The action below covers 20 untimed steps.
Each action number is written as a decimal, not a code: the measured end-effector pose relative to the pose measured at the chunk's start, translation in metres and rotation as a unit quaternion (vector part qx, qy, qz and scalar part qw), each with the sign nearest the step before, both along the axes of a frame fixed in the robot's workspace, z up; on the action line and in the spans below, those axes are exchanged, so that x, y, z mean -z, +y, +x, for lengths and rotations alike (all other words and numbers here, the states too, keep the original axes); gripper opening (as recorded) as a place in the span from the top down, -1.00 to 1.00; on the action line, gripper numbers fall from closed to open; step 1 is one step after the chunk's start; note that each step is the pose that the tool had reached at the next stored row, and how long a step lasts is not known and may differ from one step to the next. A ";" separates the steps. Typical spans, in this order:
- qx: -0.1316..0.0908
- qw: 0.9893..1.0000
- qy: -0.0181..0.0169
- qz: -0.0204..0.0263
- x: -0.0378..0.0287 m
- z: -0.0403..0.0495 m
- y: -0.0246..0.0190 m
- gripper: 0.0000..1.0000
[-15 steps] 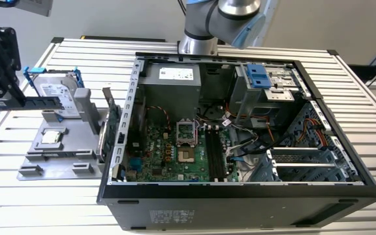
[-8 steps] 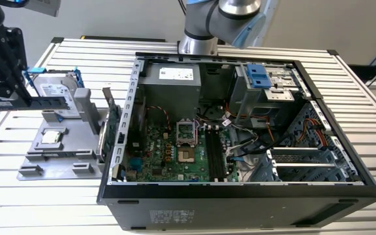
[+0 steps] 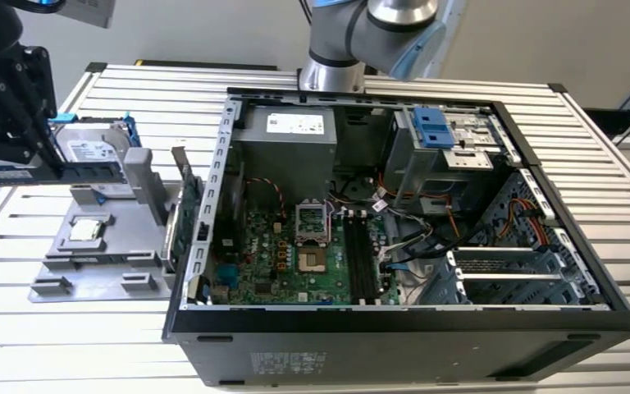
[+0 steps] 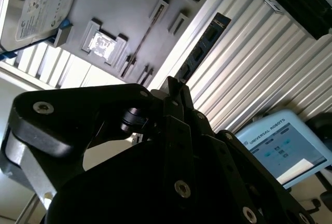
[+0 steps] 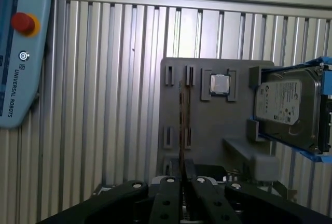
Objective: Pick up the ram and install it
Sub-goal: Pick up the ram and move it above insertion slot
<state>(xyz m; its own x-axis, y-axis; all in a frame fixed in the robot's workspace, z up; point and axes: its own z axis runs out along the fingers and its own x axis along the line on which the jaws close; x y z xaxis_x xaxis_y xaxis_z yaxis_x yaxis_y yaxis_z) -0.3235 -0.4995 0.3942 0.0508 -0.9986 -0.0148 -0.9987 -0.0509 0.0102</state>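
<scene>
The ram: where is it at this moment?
The ram is at the exterior view's far left, held by the gripper with jaws shut, above the grey tray and beside the hard drive, outside the computer case.

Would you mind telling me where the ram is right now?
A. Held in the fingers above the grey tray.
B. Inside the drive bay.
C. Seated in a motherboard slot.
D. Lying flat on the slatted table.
A: in the exterior view the ram hangs clamped by the fingers of the gripper over the grey tray, outside the computer case.
</scene>
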 end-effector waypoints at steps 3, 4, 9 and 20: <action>0.000 1.000 0.000 0.000 -0.0001 0.0032 0.0000 1.00; 0.000 1.000 0.000 0.000 -0.0002 0.0043 0.0000 1.00; 0.000 1.000 0.000 0.000 -0.0003 0.0094 0.0000 1.00; 0.000 1.000 0.000 0.000 -0.0007 0.0232 0.0000 1.00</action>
